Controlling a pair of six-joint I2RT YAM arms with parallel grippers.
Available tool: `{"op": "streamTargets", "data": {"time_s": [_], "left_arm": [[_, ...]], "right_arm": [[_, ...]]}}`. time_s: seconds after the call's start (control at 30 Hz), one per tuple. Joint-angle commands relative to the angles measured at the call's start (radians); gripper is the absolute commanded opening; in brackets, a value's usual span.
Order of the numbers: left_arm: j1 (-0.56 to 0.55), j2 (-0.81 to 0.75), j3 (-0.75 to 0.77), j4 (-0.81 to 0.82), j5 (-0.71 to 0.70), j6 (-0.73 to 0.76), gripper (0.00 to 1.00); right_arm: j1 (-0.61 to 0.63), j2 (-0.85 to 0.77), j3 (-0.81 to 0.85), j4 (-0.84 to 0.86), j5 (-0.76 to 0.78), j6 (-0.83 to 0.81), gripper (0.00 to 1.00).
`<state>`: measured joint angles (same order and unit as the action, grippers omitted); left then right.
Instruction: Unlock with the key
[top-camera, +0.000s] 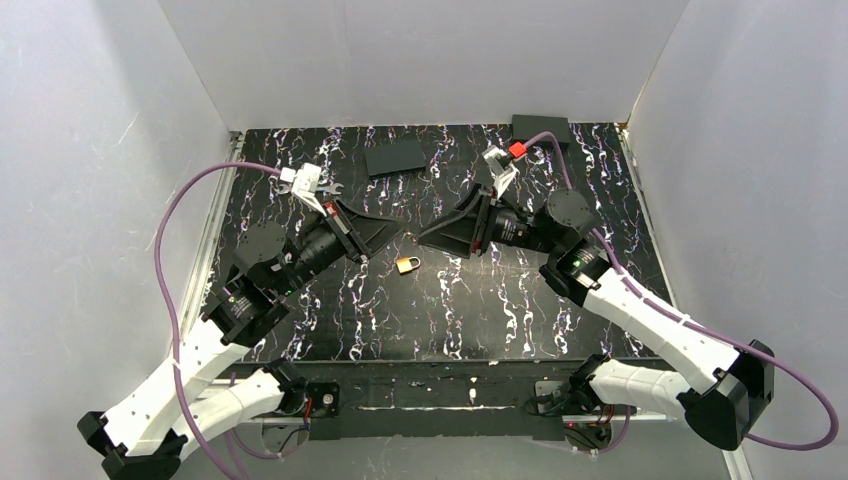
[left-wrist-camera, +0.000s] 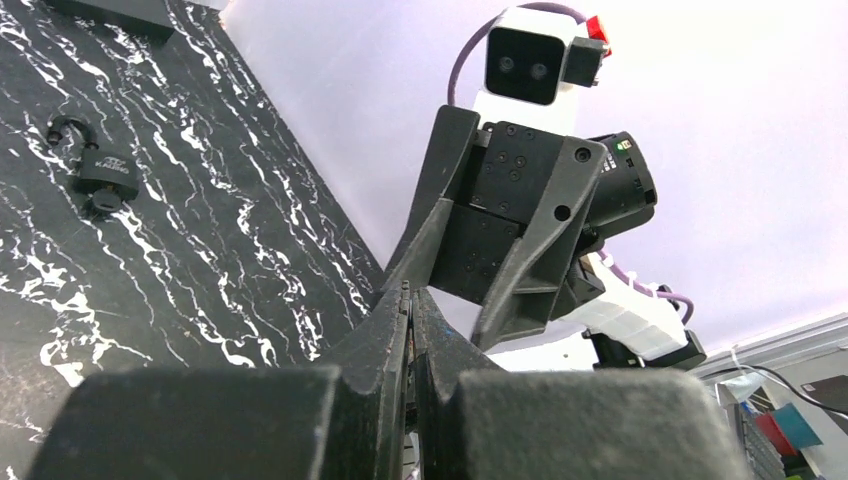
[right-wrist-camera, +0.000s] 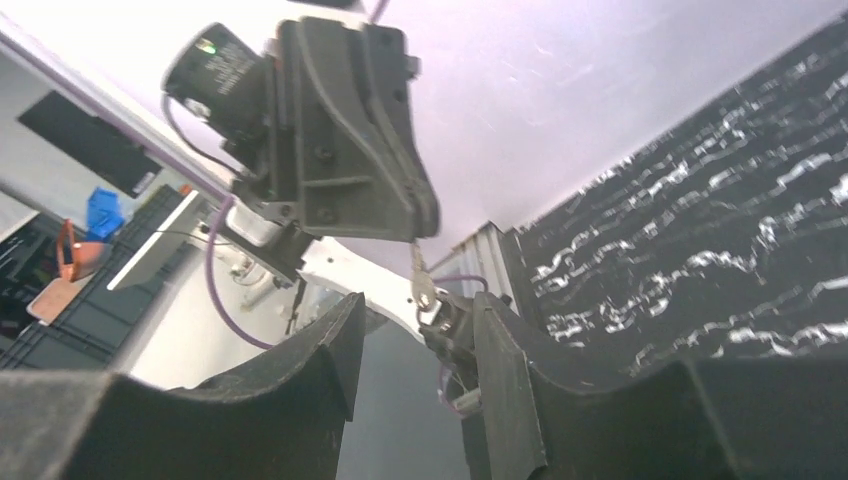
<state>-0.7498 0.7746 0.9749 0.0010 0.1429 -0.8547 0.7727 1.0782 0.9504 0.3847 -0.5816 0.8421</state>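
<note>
The left hand (top-camera: 399, 233) is pinched shut on the key (right-wrist-camera: 421, 284), which dangles just ahead of the parted fingers of the right hand (right-wrist-camera: 418, 318). A brass padlock (top-camera: 406, 264) lies on the worktop (top-camera: 500, 310), at 6 o'clock from where the hands meet.

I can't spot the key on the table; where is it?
In the right wrist view the key hangs from the shut left gripper, seen between the fingers of the right gripper, well above the table.
</note>
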Motion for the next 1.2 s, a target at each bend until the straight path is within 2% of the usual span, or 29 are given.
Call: {"op": "streamTargets", "data": {"time_s": [0.0,0.27,0.5,0.6,1.17], "left_arm": [[-0.002,0.010,-0.003,0.058,0.018,-0.014,0.00],[-0.002,0.019,-0.009,0.073,0.018,-0.033,0.00],[-0.001,0.005,-0.008,0.074,0.021,-0.029,0.00],[-0.001,-0.001,-0.007,0.074,0.023,-0.026,0.00],[-0.001,-0.001,-0.023,0.094,0.004,-0.027,0.00]], "right_arm": [[0.002,-0.011,-0.001,0.221,-0.040,0.107,0.52],[0.002,0.001,0.006,0.214,-0.031,0.115,0.54],[0.001,0.000,0.006,0.156,0.009,0.075,0.64],[0.002,0.004,0.012,0.144,0.012,0.070,0.66],[0.046,0.044,0.047,0.146,-0.028,0.063,0.50]]}}
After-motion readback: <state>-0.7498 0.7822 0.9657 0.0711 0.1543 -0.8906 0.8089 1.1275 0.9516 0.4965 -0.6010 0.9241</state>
